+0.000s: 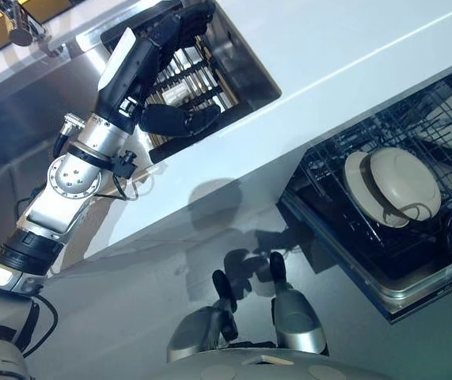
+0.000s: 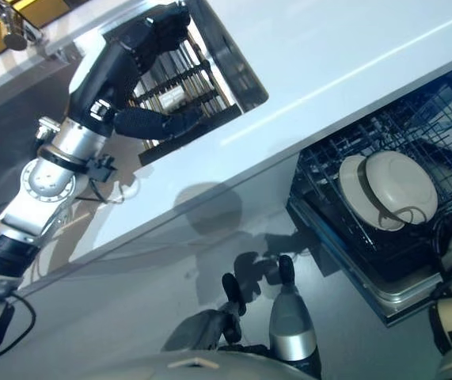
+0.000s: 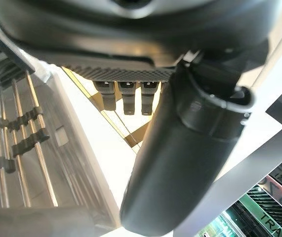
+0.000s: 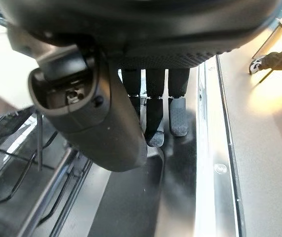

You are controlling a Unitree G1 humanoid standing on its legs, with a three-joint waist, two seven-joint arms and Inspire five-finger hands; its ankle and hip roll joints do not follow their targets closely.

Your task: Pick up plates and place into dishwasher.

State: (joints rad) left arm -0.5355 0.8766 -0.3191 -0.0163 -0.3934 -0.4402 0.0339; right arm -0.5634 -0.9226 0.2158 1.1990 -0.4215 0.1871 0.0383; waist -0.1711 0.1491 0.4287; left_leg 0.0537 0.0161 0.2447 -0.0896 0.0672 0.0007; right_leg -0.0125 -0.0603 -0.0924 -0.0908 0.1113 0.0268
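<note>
Currently we see left hand (image 1: 158, 47) unclenched and empty over the rack (image 1: 190, 79); plates (image 1: 392, 186) stand by the closed right hand (image 4: 155, 106).

plates (image 1: 392, 186): 2 (overlapping) | dishwasher rack (image 1: 439, 111): 1 | drying rack (image 1: 186, 79): 1

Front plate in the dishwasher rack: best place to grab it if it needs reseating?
Probably pinch the front plate at its free upper rim, coming from above the rack. It leans on edge against a second plate, so the back face is blocked, and wires crowd its lower edge.
</note>
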